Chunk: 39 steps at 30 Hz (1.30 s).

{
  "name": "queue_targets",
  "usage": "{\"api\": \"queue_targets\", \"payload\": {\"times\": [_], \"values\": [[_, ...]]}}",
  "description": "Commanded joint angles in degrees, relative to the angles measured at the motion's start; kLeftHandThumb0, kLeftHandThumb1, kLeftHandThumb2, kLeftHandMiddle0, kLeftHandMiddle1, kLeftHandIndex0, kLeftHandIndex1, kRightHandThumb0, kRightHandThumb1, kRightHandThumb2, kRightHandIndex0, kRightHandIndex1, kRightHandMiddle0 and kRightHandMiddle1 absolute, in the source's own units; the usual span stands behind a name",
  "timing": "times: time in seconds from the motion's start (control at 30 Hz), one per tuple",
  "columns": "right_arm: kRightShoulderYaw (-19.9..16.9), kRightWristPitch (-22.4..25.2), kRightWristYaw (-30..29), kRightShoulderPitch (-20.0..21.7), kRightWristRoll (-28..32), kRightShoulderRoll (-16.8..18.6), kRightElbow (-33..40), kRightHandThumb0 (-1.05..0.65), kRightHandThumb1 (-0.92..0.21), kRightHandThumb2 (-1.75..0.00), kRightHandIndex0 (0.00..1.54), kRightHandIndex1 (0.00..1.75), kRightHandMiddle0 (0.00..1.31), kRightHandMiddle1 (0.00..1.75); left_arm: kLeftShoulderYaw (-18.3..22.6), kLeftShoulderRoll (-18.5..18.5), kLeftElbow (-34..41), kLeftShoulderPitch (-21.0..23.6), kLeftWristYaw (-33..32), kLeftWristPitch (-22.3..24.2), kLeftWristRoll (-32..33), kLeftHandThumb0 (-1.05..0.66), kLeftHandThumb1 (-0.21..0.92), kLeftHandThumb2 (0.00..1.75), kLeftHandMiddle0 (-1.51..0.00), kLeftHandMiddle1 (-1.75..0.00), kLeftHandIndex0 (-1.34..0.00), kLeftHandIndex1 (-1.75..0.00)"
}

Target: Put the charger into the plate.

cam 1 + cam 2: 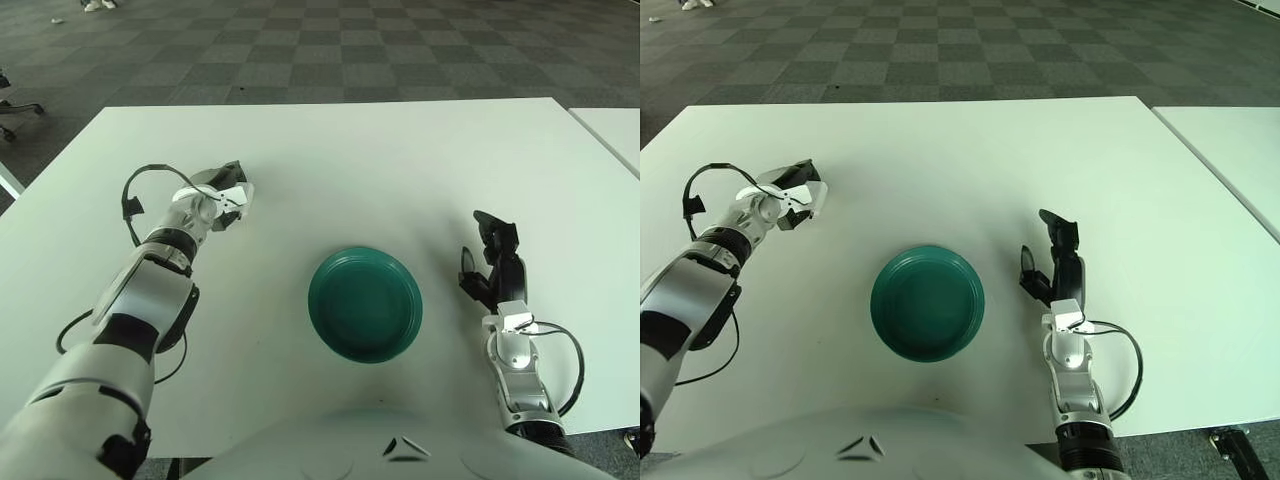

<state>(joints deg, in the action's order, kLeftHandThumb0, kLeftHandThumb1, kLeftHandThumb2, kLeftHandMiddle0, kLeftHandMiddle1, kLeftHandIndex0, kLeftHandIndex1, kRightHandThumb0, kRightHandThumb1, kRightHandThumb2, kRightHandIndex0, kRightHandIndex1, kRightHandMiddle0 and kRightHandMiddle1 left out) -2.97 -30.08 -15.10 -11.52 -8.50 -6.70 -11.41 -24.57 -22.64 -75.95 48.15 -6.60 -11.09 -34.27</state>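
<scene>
Fingers of the left hand [222, 198] are curled around a small white block that I take for the charger [237, 196], so the charger is in this hand, at the far left part of the worktop [400, 170] and well apart from the plate [365, 303]. Whether it is lifted or touches the surface I cannot tell. I judge the charger to be light, stiff and smooth, so it may slip if the grip is loose; holding it across its flat sides seems the safest way, and it should survive a short drop into the plate. The right hand [493, 262] shows to the right of the plate, fingers relaxed and holding nothing. The worktop is white, flat and plain, with a second white table edge at the far right. Beyond it lies a dark carpet floor [300, 50] with a checkered pattern.
</scene>
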Motion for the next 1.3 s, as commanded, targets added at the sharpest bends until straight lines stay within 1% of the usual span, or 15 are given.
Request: {"api": "queue_targets", "payload": {"times": [0.0, 0.27, 0.37, 0.5, 0.57, 0.63, 0.67, 0.73, 0.8, 0.93, 1.0, 1.1, 1.17, 1.27], "values": [[0.17, -1.37, -0.17, -2.90, -1.06, 0.83, -9.30, -0.78, -0.92, -0.65, 0.28, 0.01, 0.00, 0.94, -0.36, 2.15, -1.97, -4.99, 2.51, 0.64, 0.01, 0.00, -0.05, 1.66, -0.94, -1.56, -0.67, -1.75], [-0.08, -1.60, 0.02, -2.30, -0.71, 0.47, -10.18, -0.78, -0.92, -0.65, 0.28, 0.01, 0.00, 0.94, 0.80, 1.19, -1.44, -5.16, 1.84, -0.13, 0.90, 0.00, -0.04, 1.66, -0.93, -1.56, -0.67, -1.75], [-0.20, -1.73, 0.14, -2.21, -0.56, 0.33, -10.36, -0.78, -0.92, -0.65, 0.28, 0.01, 0.00, 0.94, 3.77, -0.52, 0.82, -2.16, 4.31, -2.11, 3.77, 0.00, -0.04, 1.66, -0.94, -1.55, -0.67, -1.75], [-0.28, -1.87, 0.23, -2.15, -0.44, 0.22, -10.54, -0.78, -0.92, -0.65, 0.28, 0.01, 0.00, 0.94, 5.93, -1.36, 2.88, -1.17, 5.36, -4.10, 6.15, 0.00, -0.05, 1.66, -0.94, -1.54, -0.67, -1.75], [-0.34, -1.97, 0.29, -2.10, -0.34, 0.13, -10.66, -0.78, -0.92, -0.65, 0.28, 0.01, 0.00, 0.94, 7.70, -2.41, 7.31, -2.00, 6.23, -6.51, 8.37, 0.00, -0.05, 1.67, -0.94, -1.56, -0.68, -1.75], [-0.36, -2.03, 0.32, -2.07, -0.30, 0.10, -10.73, -0.78, -0.92, -0.65, 0.28, 0.01, 0.00, 0.94, 9.31, -3.74, 15.16, -4.01, 8.18, -7.61, 10.45, 0.00, -0.05, 1.68, -0.92, -1.59, -0.67, -1.75], [-0.39, -2.08, 0.35, -2.06, -0.26, 0.06, -10.81, -0.78, -0.92, -0.65, 0.28, 0.01, 0.00, 0.94, 9.75, -4.16, 19.74, -5.59, 8.72, -7.51, 10.90, 0.00, -0.04, 1.68, -0.91, -1.61, -0.67, -1.75], [-0.42, -2.14, 0.38, -2.03, -0.21, 0.01, -10.91, -0.78, -0.92, -0.65, 0.28, 0.01, 0.00, 0.94, 10.23, -4.62, 26.11, -8.06, 9.16, -6.98, 11.12, 0.00, -0.02, 1.66, -0.89, -1.62, -0.66, -1.75], [-0.42, -2.16, 0.40, -2.02, -0.19, 0.00, -10.93, -0.78, -0.92, -0.65, 0.28, 0.01, 0.00, 0.94, 10.53, -4.84, 29.61, -9.55, 9.40, -6.25, 11.02, 0.00, -0.01, 1.66, -0.88, -1.64, -0.65, -1.75], [-0.41, -2.27, 0.37, -1.97, -0.19, -0.02, -11.16, -0.78, -0.92, -0.65, 0.28, 0.01, 0.00, 0.94, 10.61, -5.72, 40.64, -13.83, 9.59, -4.90, 9.22, 0.00, 0.01, 1.63, -0.86, -1.65, -0.63, -1.75], [-0.40, -2.32, 0.36, -1.94, -0.18, -0.03, -11.25, -0.78, -0.92, -0.65, 0.28, 0.01, 0.00, 0.94, 10.63, -5.93, 44.00, -15.05, 9.98, -4.03, 8.59, 0.00, 0.03, 1.62, -0.85, -1.66, -0.61, -1.75], [-0.40, -2.33, 0.35, -1.93, -0.18, -0.04, -11.27, -0.78, -0.92, -0.65, 0.28, 0.01, 0.00, 0.94, 10.61, -6.17, 48.34, -16.56, 9.96, -3.96, 7.58, 0.00, 0.04, 1.61, -0.84, -1.66, -0.60, -1.75], [-0.40, -2.36, 0.35, -1.92, -0.18, -0.04, -11.30, -0.78, -0.92, -0.65, 0.28, 0.01, 0.00, 0.94, 10.11, -5.90, 53.03, -17.86, 9.91, -2.94, 5.94, 0.00, 0.05, 1.60, -0.83, -1.67, -0.59, -1.75], [-0.41, -2.42, 0.35, -1.89, -0.18, -0.04, -11.37, -0.78, -0.92, -0.65, 0.28, 0.01, 0.00, 0.94, 9.75, -5.52, 57.61, -19.34, 10.30, -1.23, 4.41, 0.00, 0.06, 1.60, -0.82, -1.67, -0.59, -1.75]]}}
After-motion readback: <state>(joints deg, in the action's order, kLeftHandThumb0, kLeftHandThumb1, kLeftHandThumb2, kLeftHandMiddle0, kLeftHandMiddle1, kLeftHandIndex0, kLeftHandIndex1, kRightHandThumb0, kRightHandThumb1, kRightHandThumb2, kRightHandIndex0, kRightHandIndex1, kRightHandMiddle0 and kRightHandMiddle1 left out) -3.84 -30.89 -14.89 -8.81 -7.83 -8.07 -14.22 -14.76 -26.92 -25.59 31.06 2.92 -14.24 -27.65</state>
